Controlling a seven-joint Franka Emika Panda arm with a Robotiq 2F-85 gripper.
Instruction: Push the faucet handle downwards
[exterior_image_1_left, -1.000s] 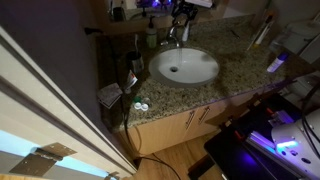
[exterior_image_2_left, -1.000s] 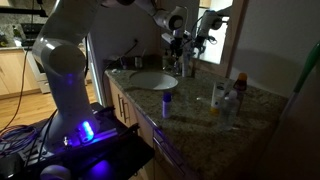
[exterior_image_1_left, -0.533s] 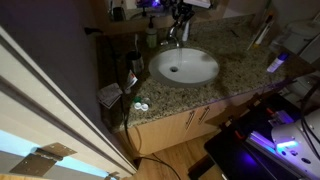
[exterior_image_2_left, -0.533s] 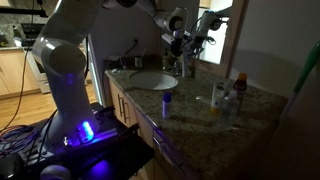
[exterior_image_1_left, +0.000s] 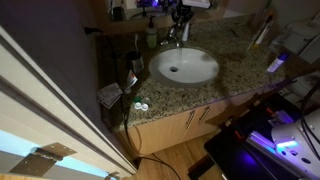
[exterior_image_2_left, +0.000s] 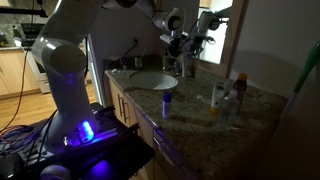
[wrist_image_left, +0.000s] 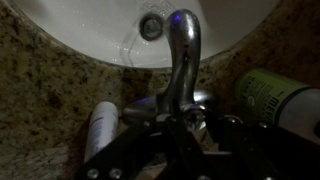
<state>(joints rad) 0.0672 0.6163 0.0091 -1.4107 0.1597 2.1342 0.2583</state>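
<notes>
Faucet handle (exterior_image_1_left: 176, 29) sits under gripper (exterior_image_1_left: 181, 15) behind basin (exterior_image_1_left: 185, 80) rim

Little legible text (bottle label (wrist_image_left: 268, 95) partly legible)

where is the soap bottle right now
In an exterior view the soap bottle stands at the counter's back, just picture-left of the faucet, behind the basin.

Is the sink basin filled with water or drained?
Drained, as far as shows: the basin is bare white and its drain is plain in the wrist view. A thin film cannot be ruled out.
</notes>
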